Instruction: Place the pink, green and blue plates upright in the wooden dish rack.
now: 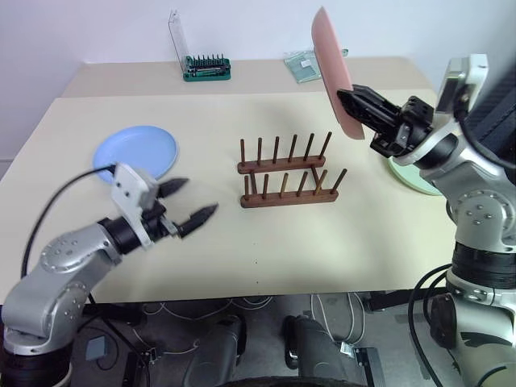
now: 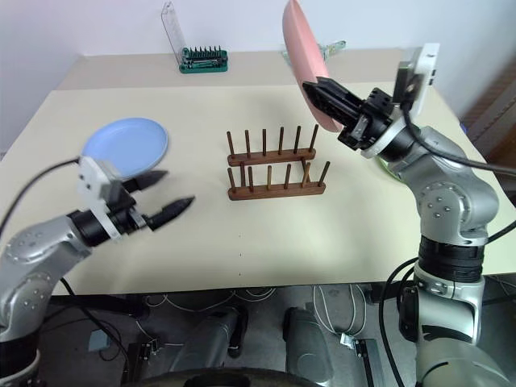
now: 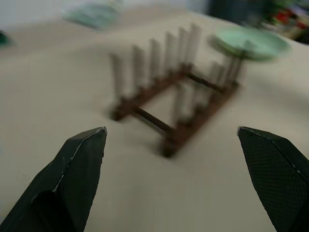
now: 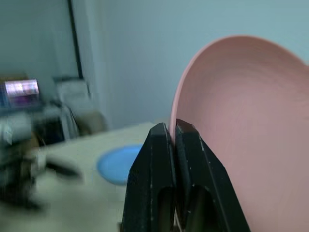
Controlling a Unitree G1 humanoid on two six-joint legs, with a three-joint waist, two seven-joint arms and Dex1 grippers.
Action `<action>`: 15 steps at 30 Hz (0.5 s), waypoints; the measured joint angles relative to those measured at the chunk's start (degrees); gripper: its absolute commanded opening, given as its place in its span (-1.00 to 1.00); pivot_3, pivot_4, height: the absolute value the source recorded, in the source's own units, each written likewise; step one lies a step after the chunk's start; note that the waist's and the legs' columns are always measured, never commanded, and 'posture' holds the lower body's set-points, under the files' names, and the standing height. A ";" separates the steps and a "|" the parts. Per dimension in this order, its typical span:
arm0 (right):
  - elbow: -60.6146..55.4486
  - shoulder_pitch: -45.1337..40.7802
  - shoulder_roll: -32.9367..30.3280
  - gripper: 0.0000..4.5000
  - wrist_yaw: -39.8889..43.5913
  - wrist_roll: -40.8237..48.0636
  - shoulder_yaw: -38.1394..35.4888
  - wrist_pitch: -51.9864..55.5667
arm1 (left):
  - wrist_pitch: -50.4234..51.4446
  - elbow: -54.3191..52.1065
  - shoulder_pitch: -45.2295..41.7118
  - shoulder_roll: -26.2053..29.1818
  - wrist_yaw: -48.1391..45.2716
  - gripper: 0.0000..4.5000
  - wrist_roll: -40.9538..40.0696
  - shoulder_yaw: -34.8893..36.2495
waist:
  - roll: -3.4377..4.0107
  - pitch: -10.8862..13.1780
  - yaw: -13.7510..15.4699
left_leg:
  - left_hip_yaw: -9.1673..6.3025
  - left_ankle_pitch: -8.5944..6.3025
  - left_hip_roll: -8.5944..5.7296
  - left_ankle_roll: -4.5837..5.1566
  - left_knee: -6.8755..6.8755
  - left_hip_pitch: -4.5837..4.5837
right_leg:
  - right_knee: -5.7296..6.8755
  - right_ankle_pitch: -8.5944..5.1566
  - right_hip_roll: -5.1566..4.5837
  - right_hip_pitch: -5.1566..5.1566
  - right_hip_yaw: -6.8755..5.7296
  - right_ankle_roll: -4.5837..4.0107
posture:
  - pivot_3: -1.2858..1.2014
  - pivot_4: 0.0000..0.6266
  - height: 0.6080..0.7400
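Observation:
My right gripper (image 1: 348,95) is shut on the rim of the pink plate (image 1: 329,64), holding it nearly upright in the air, above and to the right of the wooden dish rack (image 1: 286,173). The rack stands bare at the table's middle. The blue plate (image 1: 135,151) lies flat at the left. Just in front of it my left gripper (image 1: 193,201) hangs open and holds nothing, pointing toward the rack (image 3: 174,96). The green plate (image 1: 415,176) lies flat at the right, mostly hidden behind my right arm; it is plainer in the left wrist view (image 3: 251,42).
A green-based tool case (image 1: 205,66) with a clear lid stands at the table's back edge. A clear flat packet (image 1: 302,64) lies behind the pink plate. The table's front edge (image 1: 242,294) runs just below my left gripper.

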 measured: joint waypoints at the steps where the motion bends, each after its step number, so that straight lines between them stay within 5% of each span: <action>1: -0.48 0.07 0.25 -1.00 -1.23 1.79 -0.43 1.15 | -0.48 -0.03 0.19 0.15 -0.69 0.98 0.17 -0.85 | 0.00 0.00 -0.03 | 0.02 0.00 0.04 0.00 0.00 0.00 | -0.01 0.00 0.03 0.00 0.00 -0.01 | 0.03 -0.52 1.00; 15: -0.33 4.00 4.71 -1.00 -14.05 17.46 -3.71 7.42 | -1.54 -0.03 0.93 -1.09 -1.85 0.98 -0.26 -5.06 | 0.05 -0.02 0.10 | 0.10 0.08 0.07 0.15 -0.01 -0.14 | -0.13 0.03 0.03 -0.14 -0.01 0.00 | 0.03 -0.52 1.00</action>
